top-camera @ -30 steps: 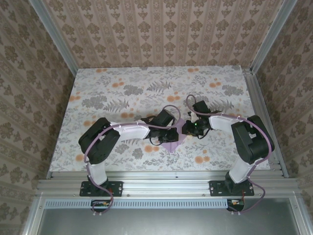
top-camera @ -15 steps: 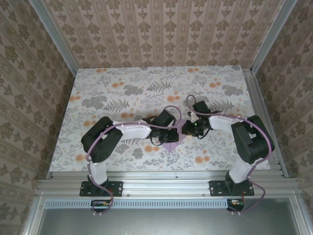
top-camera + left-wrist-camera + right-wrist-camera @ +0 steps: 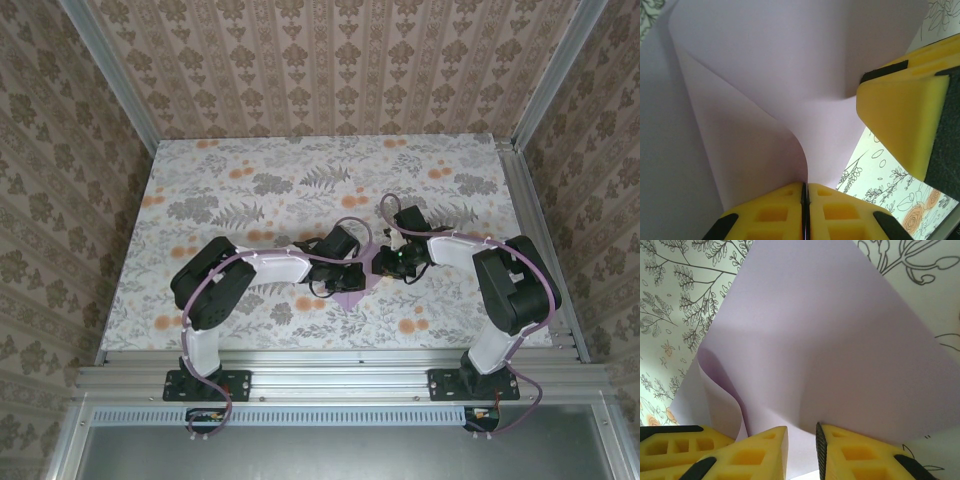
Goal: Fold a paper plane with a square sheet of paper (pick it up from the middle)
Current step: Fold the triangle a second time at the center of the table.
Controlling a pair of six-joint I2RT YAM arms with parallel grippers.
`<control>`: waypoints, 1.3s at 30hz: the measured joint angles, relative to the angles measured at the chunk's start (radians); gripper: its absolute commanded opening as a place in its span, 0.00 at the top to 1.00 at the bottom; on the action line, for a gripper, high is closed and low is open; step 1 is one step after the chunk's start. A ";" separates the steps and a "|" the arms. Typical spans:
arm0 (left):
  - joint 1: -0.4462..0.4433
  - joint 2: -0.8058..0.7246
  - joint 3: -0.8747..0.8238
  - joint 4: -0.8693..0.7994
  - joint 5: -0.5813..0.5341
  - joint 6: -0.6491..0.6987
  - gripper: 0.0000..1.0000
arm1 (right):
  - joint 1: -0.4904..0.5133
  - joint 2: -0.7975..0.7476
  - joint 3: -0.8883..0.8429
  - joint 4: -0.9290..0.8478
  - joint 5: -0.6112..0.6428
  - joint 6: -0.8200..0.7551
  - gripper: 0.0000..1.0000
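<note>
The square sheet of paper (image 3: 350, 293) lies mid-table, mostly under both wrists. In the left wrist view the lavender sheet (image 3: 790, 80) curls up from the cloth, and my left gripper (image 3: 805, 202) is shut on its raised fold. My left gripper (image 3: 358, 270) meets the right gripper (image 3: 384, 264) over the sheet. The right gripper (image 3: 801, 452) stands open, its yellow fingers (image 3: 855, 455) a small gap apart, with the buckled sheet (image 3: 830, 340) bulging at the gap. The right gripper's finger (image 3: 900, 115) shows at the right of the left wrist view. No folded plane shape shows.
The floral tablecloth (image 3: 260, 190) covers the table. Metal rails (image 3: 330, 380) run along the near edge and the sides, and patterned walls stand behind and beside. Both arms reach inward and crowd the table's middle.
The left arm has lowered its gripper slightly, and about as much of the lavender sheet shows beneath the wrists. The right arm has barely moved.
</note>
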 measured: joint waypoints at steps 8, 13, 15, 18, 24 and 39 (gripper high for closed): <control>0.000 0.001 0.000 0.002 -0.013 0.000 0.89 | 0.000 0.000 0.000 0.000 0.000 0.000 0.75; 0.000 0.001 0.000 0.002 -0.017 0.000 0.89 | 0.000 0.000 -0.003 0.005 0.000 0.000 0.75; 0.000 0.001 0.000 0.002 -0.020 0.000 0.89 | 0.000 0.000 -0.005 0.008 -0.002 0.000 0.75; 0.000 0.001 0.000 0.002 -0.022 0.000 0.89 | 0.000 0.000 -0.005 0.011 -0.003 0.000 0.75; 0.000 0.001 0.000 0.003 -0.034 0.000 0.89 | 0.000 0.000 -0.007 0.016 -0.003 0.000 0.74; -0.002 0.000 -0.001 0.042 -0.054 -0.014 0.65 | 0.000 0.000 -0.018 0.037 -0.013 0.000 0.75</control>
